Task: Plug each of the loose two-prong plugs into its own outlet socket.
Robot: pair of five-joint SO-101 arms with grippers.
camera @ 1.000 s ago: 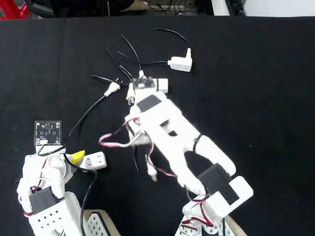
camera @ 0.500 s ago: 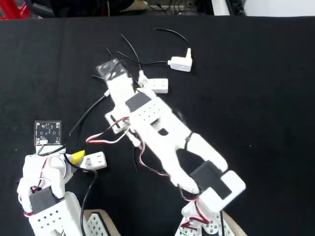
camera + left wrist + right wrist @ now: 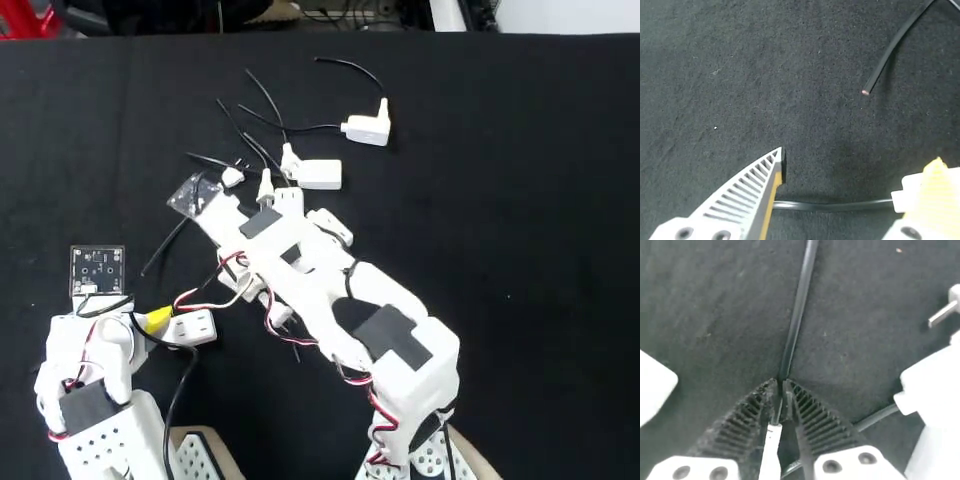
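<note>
Black cord (image 3: 799, 305) pinched in closed tips of right gripper (image 3: 781, 386); white plug (image 3: 932, 385) just beside. Left gripper (image 3: 859, 156) spread wide, outlet socket (image 3: 195, 327) by its yellow finger.

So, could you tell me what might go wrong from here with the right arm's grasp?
1. The right tool is shut on a thin black cord, not on a plug body, so the plug may dangle and its prongs could be hard to aim.
2. A neighbouring plug lies close to the tool, beside the outlet block; pulling the cord might knock or drag it.
</note>
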